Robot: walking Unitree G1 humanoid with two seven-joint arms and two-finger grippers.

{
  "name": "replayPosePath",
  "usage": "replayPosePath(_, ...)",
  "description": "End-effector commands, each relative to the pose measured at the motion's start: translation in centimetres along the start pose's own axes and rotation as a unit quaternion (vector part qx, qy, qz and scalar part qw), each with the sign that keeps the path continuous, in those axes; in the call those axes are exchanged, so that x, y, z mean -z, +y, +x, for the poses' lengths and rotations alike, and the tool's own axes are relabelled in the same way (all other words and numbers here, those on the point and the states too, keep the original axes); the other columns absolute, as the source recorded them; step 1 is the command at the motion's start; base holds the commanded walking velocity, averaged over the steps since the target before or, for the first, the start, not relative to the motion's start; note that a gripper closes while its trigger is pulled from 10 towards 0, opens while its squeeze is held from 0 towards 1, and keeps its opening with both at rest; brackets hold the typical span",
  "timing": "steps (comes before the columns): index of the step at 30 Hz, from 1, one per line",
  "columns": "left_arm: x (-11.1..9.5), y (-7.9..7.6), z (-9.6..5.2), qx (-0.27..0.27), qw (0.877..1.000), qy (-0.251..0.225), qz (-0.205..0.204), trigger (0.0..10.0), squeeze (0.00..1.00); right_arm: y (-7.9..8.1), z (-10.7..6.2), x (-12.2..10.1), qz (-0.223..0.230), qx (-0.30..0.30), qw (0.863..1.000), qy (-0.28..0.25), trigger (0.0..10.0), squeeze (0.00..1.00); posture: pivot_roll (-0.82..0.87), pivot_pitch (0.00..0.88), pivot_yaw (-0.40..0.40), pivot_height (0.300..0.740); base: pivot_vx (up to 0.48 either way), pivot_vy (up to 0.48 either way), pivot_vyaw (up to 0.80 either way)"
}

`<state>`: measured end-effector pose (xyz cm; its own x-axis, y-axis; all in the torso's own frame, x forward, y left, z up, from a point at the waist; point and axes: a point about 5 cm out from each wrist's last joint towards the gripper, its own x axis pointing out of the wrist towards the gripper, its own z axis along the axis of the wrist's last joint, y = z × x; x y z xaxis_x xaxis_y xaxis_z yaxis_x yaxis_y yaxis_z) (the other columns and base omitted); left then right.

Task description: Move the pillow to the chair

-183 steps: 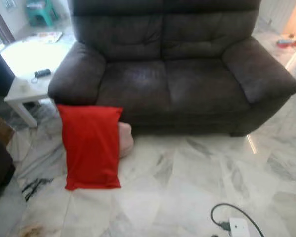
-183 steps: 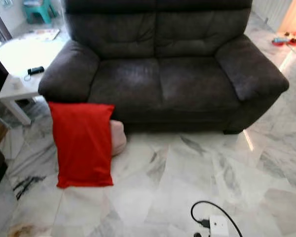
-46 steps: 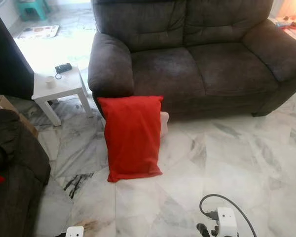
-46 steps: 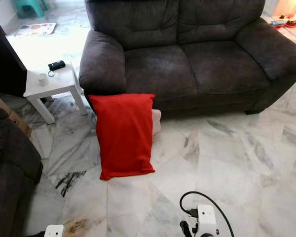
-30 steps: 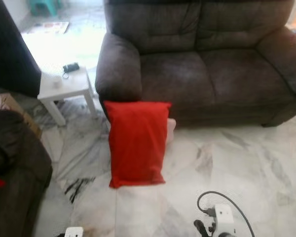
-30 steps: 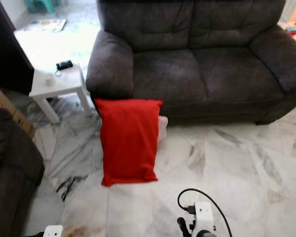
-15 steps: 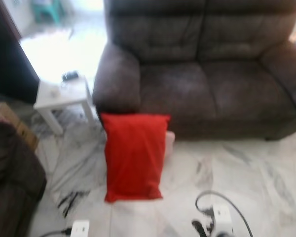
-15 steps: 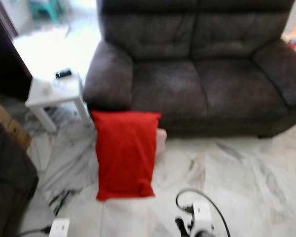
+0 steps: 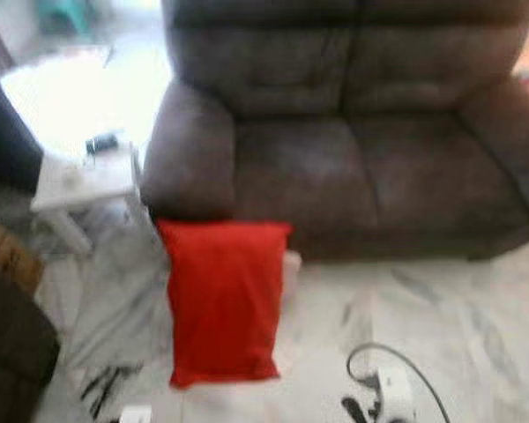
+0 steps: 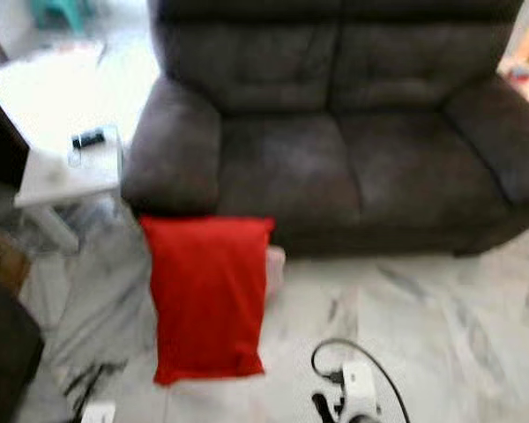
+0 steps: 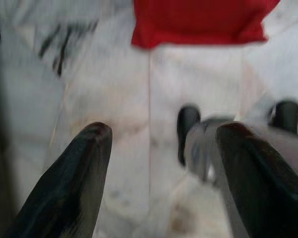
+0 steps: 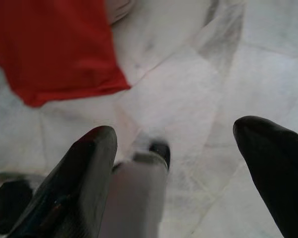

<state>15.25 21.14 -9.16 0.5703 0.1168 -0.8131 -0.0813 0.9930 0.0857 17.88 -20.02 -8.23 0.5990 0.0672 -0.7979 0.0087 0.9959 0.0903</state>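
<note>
I judged the pillow (image 9: 220, 300) to be light and soft, a thing that would sag and fold if lifted by one corner, with a smooth cover that might slip between thin fingers; so I reckoned the best hold was on both long edges near the middle, one gripper on each, pinching a good fold of cloth and filling together. It was a plain bright red rectangle, longer than wide, plump and without pattern so far as the blurred head views let me tell. It stood tilted on the floor (image 9: 476, 317), its top edge leaning against the front of the sofa (image 9: 335, 150) just below the sofa's arm nearest the white counter (image 9: 75, 176), its bottom edge resting on the marble. Something pale (image 9: 291, 264) peeked out behind it, touching the sofa base; I could not make out what it was. The left gripper (image 11: 164, 141) hung low with its fingers spread wide apart and nothing between them, the pillow's lower edge some way ahead of them. The right gripper (image 12: 176, 139) was likewise spread and empty, the pillow's corner ahead of it. A cable (image 9: 370, 357) was plugged into my right gripper.
</note>
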Motion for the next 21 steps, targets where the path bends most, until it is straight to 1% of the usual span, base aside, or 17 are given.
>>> replayPosePath(1, 1.22, -0.7, -0.24, 0.008, 1.0, 0.02, -0.006, 10.0, 0.0, -0.62, -0.25, 0.57, -0.005, 0.01, 1.0, 0.01, 10.0, 0.0, 0.07, 0.12, -0.016, 0.74, 0.315, 0.0, 0.0)
replayPosePath(5, 1.1, -0.82, -0.2, 0.008, 1.0, 0.019, -0.005, 10.0, 0.0, -0.55, -0.23, 0.55, -0.007, 0.009, 1.0, 0.01, 10.0, 0.0, 0.07, 0.115, -0.016, 0.74, 0.316, 0.0, 0.0)
replayPosePath(7, 1.08, -0.85, -0.19, 0.008, 1.0, 0.018, -0.005, 10.0, 0.0, -0.55, -0.23, 0.54, -0.008, 0.009, 1.0, 0.01, 10.0, 0.0, 0.07, 0.115, -0.016, 0.74, 0.319, 0.0, 0.41)
replayPosePath(13, 1.02, -1.0, -0.17, 0.009, 1.0, 0.018, -0.004, 10.0, 0.0, -0.53, -0.21, 0.47, -0.01, 0.008, 1.0, 0.008, 10.0, 0.0, 0.07, 0.112, -0.017, 0.74, 0.306, 0.0, 0.77)
replayPosePath(21, 1.01, -1.14, -0.16, 0.011, 1.0, 0.018, -0.004, 10.0, 0.0, -0.56, -0.2, 0.36, -0.015, 0.008, 1.0, 0.008, 10.0, 0.0, 0.07, 0.12, -0.023, 0.74, 0.0, 0.0, 0.8)
